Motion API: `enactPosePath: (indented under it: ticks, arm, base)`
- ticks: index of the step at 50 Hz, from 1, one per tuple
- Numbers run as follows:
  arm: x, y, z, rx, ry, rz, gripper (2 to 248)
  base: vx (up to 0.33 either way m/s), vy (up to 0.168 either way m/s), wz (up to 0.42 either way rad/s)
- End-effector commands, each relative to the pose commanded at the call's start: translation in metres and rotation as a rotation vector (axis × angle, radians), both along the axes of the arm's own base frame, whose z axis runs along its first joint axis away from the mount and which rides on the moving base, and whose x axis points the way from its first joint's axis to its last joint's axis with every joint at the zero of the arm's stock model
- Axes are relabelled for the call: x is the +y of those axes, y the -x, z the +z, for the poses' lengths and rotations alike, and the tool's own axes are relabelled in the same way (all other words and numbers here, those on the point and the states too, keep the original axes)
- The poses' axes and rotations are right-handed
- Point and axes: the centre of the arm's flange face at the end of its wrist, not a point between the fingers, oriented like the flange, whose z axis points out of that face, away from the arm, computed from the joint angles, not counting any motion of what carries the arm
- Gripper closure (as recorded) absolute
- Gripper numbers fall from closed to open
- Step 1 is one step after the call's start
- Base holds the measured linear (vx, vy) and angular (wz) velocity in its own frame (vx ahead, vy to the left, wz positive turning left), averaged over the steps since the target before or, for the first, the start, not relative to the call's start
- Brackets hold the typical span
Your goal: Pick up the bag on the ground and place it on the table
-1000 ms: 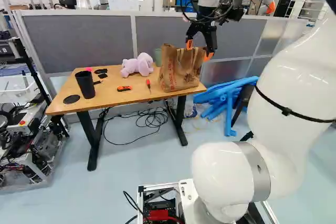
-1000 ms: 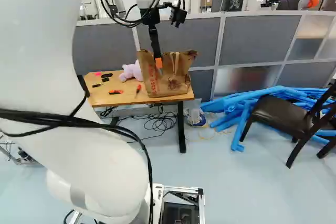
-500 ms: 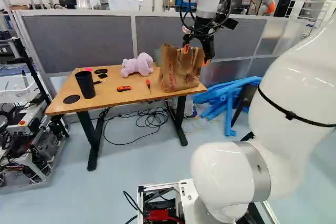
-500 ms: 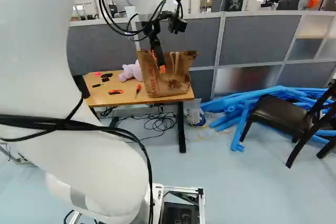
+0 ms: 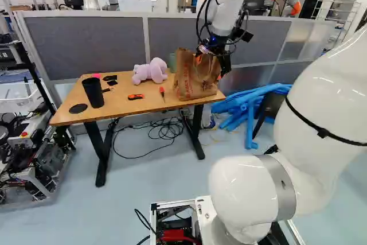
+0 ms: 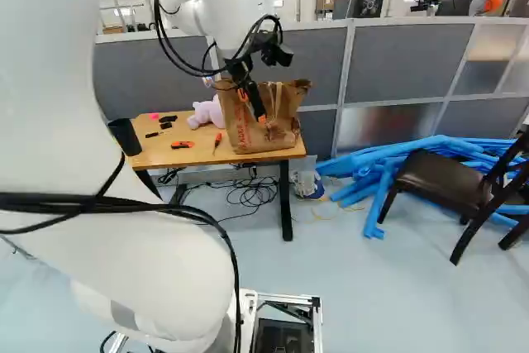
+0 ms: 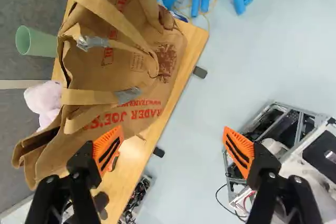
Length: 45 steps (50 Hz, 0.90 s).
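Gripper (image 6: 252, 107) hanging wide open, gripping nothing, paper bag (image 5: 189, 83) standing on surface (image 5: 64, 116), toward three o'clock end in left base view, pink plush toy (image 5: 151, 71) lying at bag's nine o'clock

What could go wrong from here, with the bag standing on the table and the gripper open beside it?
The open gripper has one finger right at the bag; as the arm moves off, it might snag or push the paper. The bag stands near the end of the table, so a shove that way could tip it off. Pushed the other way, it may knock the plush toy.
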Motion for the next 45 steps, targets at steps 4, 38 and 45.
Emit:
enactPosePath:
  ticks: [4, 38, 45]
  arm:
    - [0.001, 0.002, -0.010, -0.028, 0.015, 0.030, 3]
    - [0.011, 0.037, -0.092, -0.273, 0.177, 0.282, 3]
    - [0.013, 0.047, -0.108, -0.323, 0.218, 0.330, 3]
  base:
    - [0.000, 0.000, 0.000]
    - [0.000, 0.000, 0.000]
    - [0.000, 0.000, 0.000]
